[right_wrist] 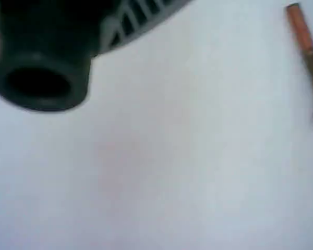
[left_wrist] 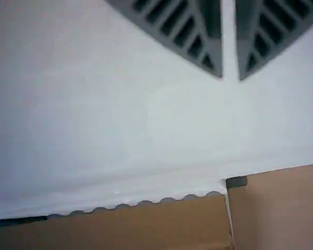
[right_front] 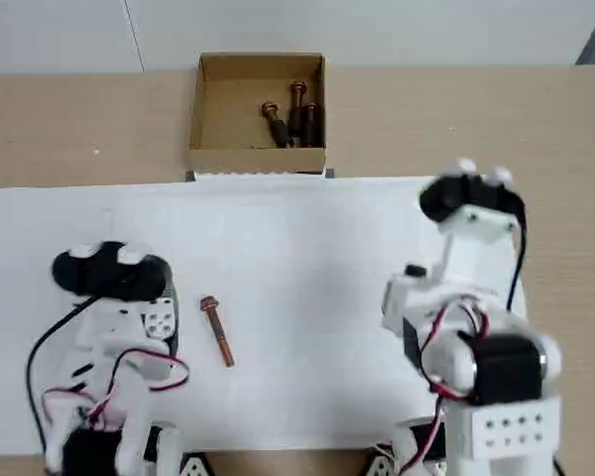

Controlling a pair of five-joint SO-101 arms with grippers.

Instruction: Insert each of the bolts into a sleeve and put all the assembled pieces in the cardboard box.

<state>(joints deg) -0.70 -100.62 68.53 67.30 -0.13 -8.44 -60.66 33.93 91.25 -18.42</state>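
The left hand (left_wrist: 230, 73) is held low over the white sheet (right_front: 307, 288). Its grey ribbed fingers (left_wrist: 198, 36) are drawn almost together, and only a thin slit of sheet is seen between them. Nothing is gripped in it. Past its fingertips, the wavy edge of the sheet is seen, and beyond that the brown side of the cardboard box.

The right hand (right_front: 456, 198) is raised over the opposite side of the sheet, well apart from the left hand. A black sleeve (right_wrist: 40, 80) is clamped in it. The sleeve's hollow end is left free and is seen beside one ribbed finger.

One copper-coloured bolt (right_front: 217, 332) is left lying flat on the sheet, ungripped. It is found just beside the left hand, on the side toward the right hand, and much nearer the left hand than the right.

The cardboard box (right_front: 210, 109) is set on the tabletop beyond both hands, just past the far edge of the sheet and roughly between the two. Several assembled pieces (right_front: 293, 121) are seen inside it, gathered toward the side nearer the right hand, and the rest of its floor is left bare.
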